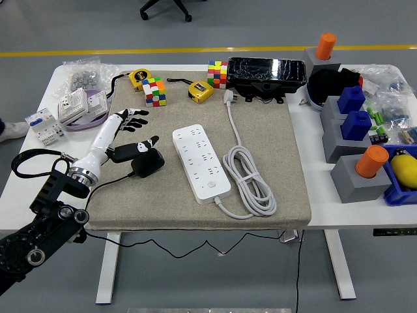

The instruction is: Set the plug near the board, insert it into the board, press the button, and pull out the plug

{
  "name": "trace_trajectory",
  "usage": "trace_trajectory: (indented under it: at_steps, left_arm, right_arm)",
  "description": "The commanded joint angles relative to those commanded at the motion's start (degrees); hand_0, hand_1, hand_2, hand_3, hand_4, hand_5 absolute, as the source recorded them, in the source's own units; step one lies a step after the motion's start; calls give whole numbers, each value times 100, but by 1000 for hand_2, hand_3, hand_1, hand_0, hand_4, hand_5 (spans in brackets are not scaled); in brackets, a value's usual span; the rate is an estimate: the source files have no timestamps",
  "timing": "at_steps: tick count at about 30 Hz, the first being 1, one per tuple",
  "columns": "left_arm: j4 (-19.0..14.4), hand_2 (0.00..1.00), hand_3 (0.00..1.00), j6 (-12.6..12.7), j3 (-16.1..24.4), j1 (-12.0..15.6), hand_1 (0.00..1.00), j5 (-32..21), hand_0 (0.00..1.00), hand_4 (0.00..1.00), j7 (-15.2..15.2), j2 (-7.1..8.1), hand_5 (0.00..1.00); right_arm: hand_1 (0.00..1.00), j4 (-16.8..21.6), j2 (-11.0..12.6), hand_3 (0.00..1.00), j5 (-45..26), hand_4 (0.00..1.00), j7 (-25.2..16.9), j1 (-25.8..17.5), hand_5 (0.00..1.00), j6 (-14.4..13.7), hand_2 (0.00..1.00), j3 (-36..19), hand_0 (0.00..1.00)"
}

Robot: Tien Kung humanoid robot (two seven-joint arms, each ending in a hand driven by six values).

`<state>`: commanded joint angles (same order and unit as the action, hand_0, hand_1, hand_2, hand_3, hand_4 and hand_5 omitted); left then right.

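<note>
Reaching in from the left, the left hand [130, 140] rests on the grey mat [287, 195], and its thumb and lower fingers [144, 145] are open beside the black plug [147, 163]; the upper fingers are spread toward the far side. The plug is an adapter-type block, and its thin black cable runs off the mat's near edge and hangs below the counter [39, 140]. The right hand is not visible.

Governing relation: the white board [201, 163] lies just to the right of the plug, apart from it and not touching. The board's long axis runs from far-left to near-right. Its socket rows occupy the far and middle part, and the button [212, 187] sits toward the near end. The plug is level with the middle sockets, and the coming move is judged to be grasping it. The left hand is the nearer hand.

Count:
- Black plug: one.
- Board: one, with one coiled white cord [251, 179] to its right, ending in a white plug [229, 96] at the far side.
- Colour cubes [155, 91]: two.
- Yellow tape measures [201, 90]: two.
</note>
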<state>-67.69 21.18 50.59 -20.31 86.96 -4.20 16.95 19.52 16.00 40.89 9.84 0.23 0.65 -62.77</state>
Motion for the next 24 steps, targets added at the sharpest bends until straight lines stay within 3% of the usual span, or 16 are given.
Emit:
trace_trajectory:
  at_steps: [3,4,15,16,21,22,24]
  left_arm:
    - [23,750,804,-37,-68,31,777,135,735,853,84,19,256]
    - [39,766,813,-50,-90,39,796,170,751,997,110,20,277]
    - [474,775,828,-28,-379,-61,806,542,765,998,337,-136,279]
    - [493,769,816,-20,-389,-70,796,551,752,998,346,-144,241]
    - [656,769,816,62,-458,-157,796,647,752,998,589,-234,241]
    - [677,705,779,80,-461,-165,715,640,711,940,617,-244,162]
    - [720,705,779,123,-471,-182,715,645,711,940,671,-261,162]
  right_arm:
    - [661,-5,-5,556,1,906,0,-8,436,0,675,-1,579]
    - [659,-6,-9,556,1,906,-1,-10,436,1,673,-3,579]
    - [656,2,-38,556,0,905,-7,-3,436,4,674,-7,579]
    - [654,2,-37,556,-1,906,-7,-4,435,3,670,-8,578]
    - [654,-12,-28,556,-10,906,-6,-7,435,0,670,-10,578]
    - [653,-13,-27,556,-10,905,-4,-7,435,2,668,-7,578]
    - [653,-15,-28,556,-16,905,-4,-8,435,2,668,-1,578]
